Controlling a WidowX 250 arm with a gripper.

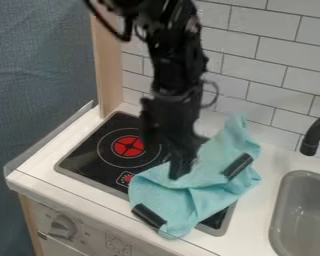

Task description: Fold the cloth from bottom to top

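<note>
Room to pass was over the left part of the stove [89, 159], plus the worktop [261, 217] strip between cloth [213, 200] and sink [277, 220]. Blockers: tiled wall [256, 65] closed the far side, wooden post [108, 65] stood far left, faucet [314, 135] hung down far right by the sink. Arm [177, 60] and hand [181, 171] blocked the middle from above; cloth folds stuck up below.

You are looking at a toy kitchen, which you can tell from the black stovetop [89, 159] with its printed red burner, the grey sink [289, 210] and curved black faucet [314, 134] along the counter's right edge, the knob [62, 227] on the front panel, and white tiles [243, 45] behind.
</note>
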